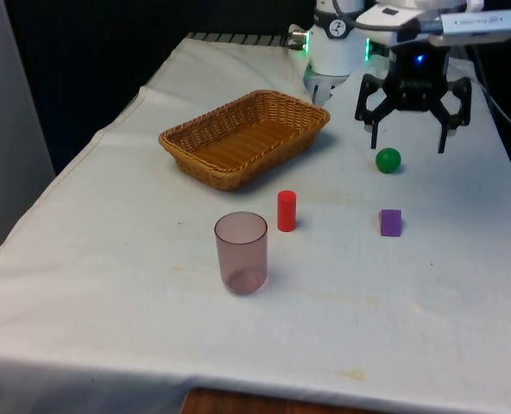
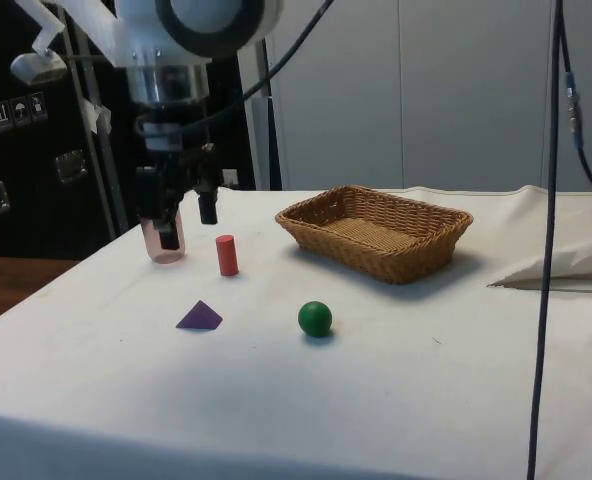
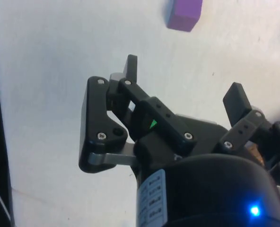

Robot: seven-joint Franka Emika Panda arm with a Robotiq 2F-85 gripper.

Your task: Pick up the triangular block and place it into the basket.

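Triangular block (image 1: pixel 390 222) is the goal, and the black pincer (image 1: pixel 413 134) hangs above the bench (image 1: pixel 109 259) with its fingers spread wide and empty, the green ball (image 1: pixel 388 159) just below it. Descending carelessly could nudge that ball, or the fingers could slip off the block's sloped faces. Small, purple and wedge-shaped, the block lies at six o'clock from the ball, well apart from the wicker basket (image 1: pixel 195 142) at ten o'clock.
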